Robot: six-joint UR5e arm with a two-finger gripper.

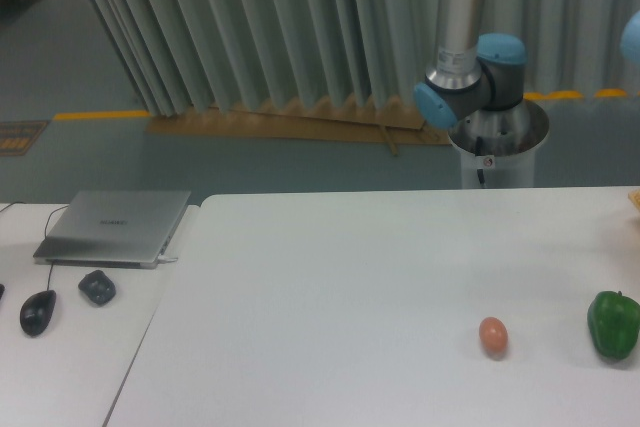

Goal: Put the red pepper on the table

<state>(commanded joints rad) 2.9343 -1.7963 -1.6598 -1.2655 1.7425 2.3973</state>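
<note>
The gripper is out of view: only the arm's base and lower joints (470,82) show, rising behind the far edge of the table (330,287), so whether the claw is open, closed, or carrying something cannot be told. The red pepper is nowhere in view either; it does not lie on the visible tabletop.

Taking the egg (493,336) as landmark: it sits on the table toward the near right, the green pepper (613,323) stands to its right, apart from it, near the frame edge, and the arm's base is well behind it. Far to the egg's left, on the adjoining desk, lie a closed laptop (115,227), a mouse (38,311) and a small dark object (97,287).

As a judgement, the placing is not yet done, and the pepper may be held aloft or off frame. The next move would call for bringing it down onto bare tabletop left of the egg, clear of both items, and releasing only once it rests steady, since a lumpy pepper could roll.
</note>
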